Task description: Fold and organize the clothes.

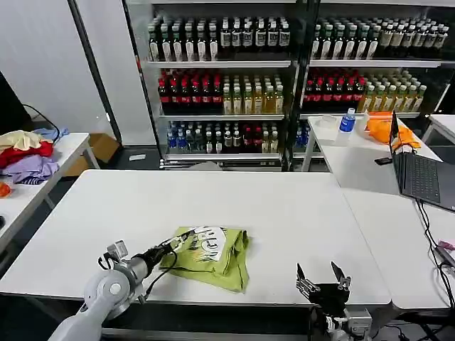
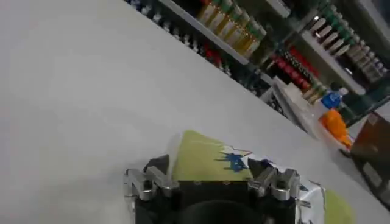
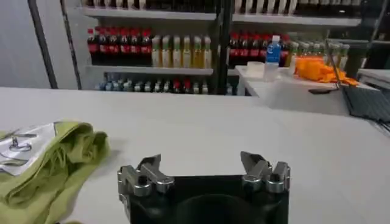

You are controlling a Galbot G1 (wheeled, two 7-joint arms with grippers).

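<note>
I have the lime t-shirt (image 1: 212, 257) bunched in a rough fold near the front edge of the white table (image 1: 284, 213), left of centre, its white printed graphic (image 1: 206, 240) facing up. Behind it and to its right the tabletop is bare all the way to the far edge, so there is plenty of room on those sides; toward me only a thin strip of table separates the shirt from the edge. A second white table (image 1: 370, 170) butts against the right side, carrying a laptop (image 1: 419, 174), a blue-capped bottle (image 1: 347, 121) and an orange cloth (image 1: 389, 129). On the far left a side table holds a heap of red, lilac and cream garments (image 1: 25, 158). Drink shelves (image 1: 227, 78) close off the back.

My left gripper (image 1: 173, 246) lies low over the table at the shirt's left end, its tip against the printed part. In the left wrist view the fingers (image 2: 275, 178) stand apart with shirt fabric (image 2: 207, 159) between and beyond them, fully open, so they do not pinch the cloth.

My right gripper (image 1: 323, 278) is at the front edge, well right of the shirt, fingers upright and spread wide, holding nothing. From its wrist camera the shirt (image 3: 49, 164) lies off to one side, apart from the fingers (image 3: 149, 167).
</note>
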